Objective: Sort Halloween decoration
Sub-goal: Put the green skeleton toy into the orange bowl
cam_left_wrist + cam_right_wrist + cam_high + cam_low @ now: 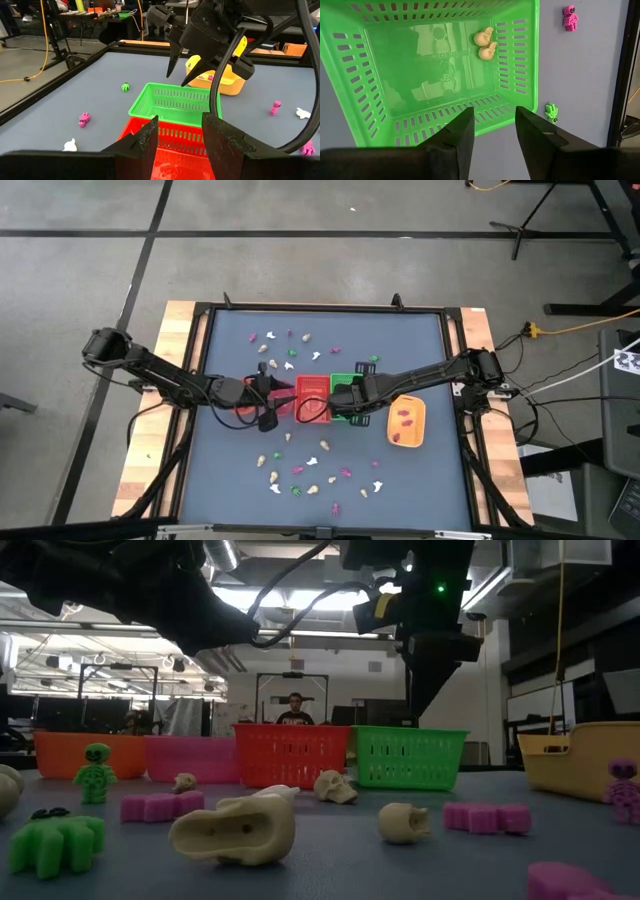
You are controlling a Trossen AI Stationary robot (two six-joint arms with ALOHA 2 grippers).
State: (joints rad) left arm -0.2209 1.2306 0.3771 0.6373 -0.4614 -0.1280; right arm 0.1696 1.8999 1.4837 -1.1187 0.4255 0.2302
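Observation:
The Halloween decoration is many tiny pink, green, white and cream trinkets, scattered on the mat in a far group (285, 348) and a near group (318, 477). Two cream skulls (485, 43) lie on the floor of the green basket (440, 75). My right gripper (495, 112) hangs open above that basket's edge, pointing steeply down, with nothing between its fingers. My left gripper (181, 122) stands open and nearly level at the red basket (172, 145), also holding nothing. Both grippers (280, 393) (333, 402) sit mid-table.
Red (312, 395) and green (348, 383) baskets stand side by side mid-table. A yellow-orange tray (407, 423) with pink trinkets lies to their right. The low view also shows orange (85, 753) and pink (190, 758) trays. A person (294, 710) stands beyond the table.

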